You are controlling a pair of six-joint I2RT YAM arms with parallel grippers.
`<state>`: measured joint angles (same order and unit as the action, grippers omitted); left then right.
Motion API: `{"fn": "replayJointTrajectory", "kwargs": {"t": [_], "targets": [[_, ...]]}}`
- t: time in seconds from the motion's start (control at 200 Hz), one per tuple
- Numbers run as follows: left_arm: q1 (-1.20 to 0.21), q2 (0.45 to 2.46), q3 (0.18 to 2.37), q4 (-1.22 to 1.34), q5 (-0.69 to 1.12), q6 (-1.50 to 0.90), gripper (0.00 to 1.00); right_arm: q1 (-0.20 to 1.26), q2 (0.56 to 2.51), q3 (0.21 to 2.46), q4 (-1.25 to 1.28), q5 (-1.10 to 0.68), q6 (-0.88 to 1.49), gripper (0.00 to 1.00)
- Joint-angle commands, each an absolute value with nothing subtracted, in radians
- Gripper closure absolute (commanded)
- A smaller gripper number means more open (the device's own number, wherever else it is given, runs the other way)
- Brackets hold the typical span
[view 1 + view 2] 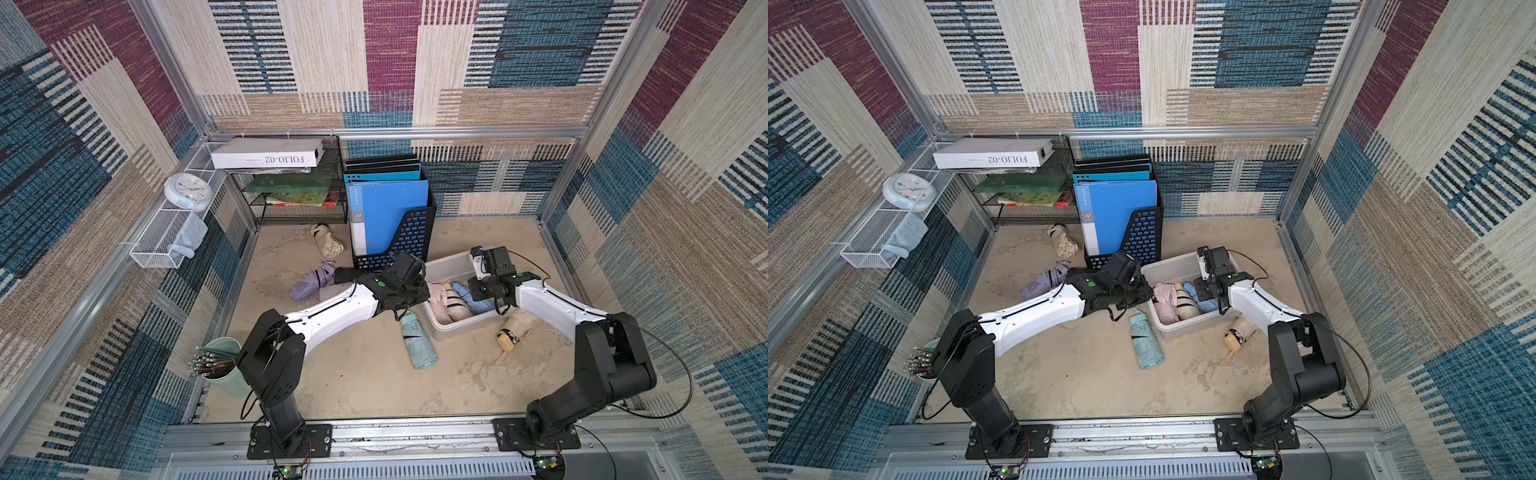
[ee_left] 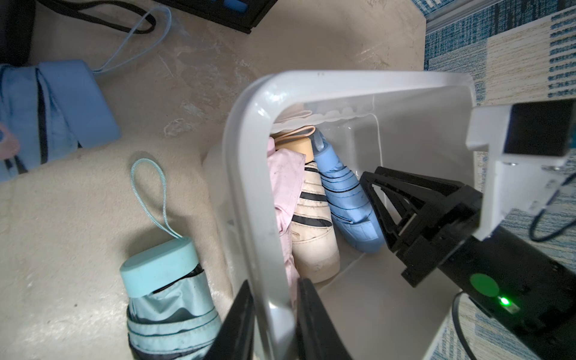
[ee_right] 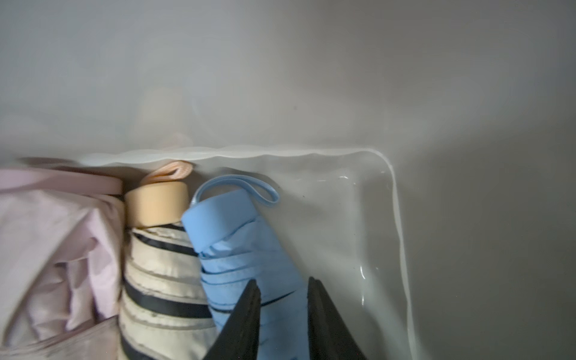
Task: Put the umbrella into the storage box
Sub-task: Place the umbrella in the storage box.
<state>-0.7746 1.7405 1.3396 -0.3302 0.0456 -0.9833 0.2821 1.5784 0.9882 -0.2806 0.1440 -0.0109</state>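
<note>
The white box [image 1: 268,152] [image 1: 992,153] reads "FOLIO-02", upside down in both top views

Grey-white storage box [image 2: 249,156]; pink umbrella [image 2: 285,187], black-striped cream umbrella [image 2: 311,224], blue umbrella [image 2: 346,199].

The left arm [image 1: 332,309] and right arm [image 1: 552,305]: white link shells, black joints, thin black cables [image 1: 681,374], round green markers [image 1: 380,284]. The right tool [image 2: 372,180]: black open-truss fingers.
</note>
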Motion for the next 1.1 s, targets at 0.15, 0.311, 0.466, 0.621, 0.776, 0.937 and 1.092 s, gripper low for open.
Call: {"fn": "replayJointTrajectory", "kwargs": {"t": [0.15, 0.311, 0.466, 0.621, 0.776, 0.937, 1.092], "targets": [[-0.775, 1.737, 1.332, -0.329, 0.024, -0.971, 0.74, 0.286, 1.582, 0.978, -0.319, 0.305, -0.076, 0.73], [-0.775, 1.754, 1.339, -0.321, 0.034, -0.986, 0.74, 0.31, 1.582, 0.946, -0.327, 0.207, -0.035, 0.72], [-0.775, 1.756, 1.345, -0.325, 0.029, -0.989, 0.74, 0.314, 1.564, 0.94, -0.306, 0.021, 0.038, 0.72], [-0.775, 1.756, 1.351, -0.329, 0.028, -0.99, 0.73, 0.307, 1.536, 0.959, -0.298, -0.071, 0.09, 0.71], [-0.775, 1.753, 1.359, -0.331, 0.025, -0.979, 0.64, 0.295, 1.505, 0.991, -0.335, 0.04, 0.104, 0.61], [-0.773, 1.71, 1.352, -0.325, -0.002, -0.973, 0.42, 0.295, 1.431, 1.054, -0.384, 0.049, 0.102, 0.52], [-0.773, 1.622, 1.33, -0.323, -0.077, -0.989, 0.28, 0.308, 1.38, 1.151, -0.493, -0.015, 0.162, 0.45]]}}
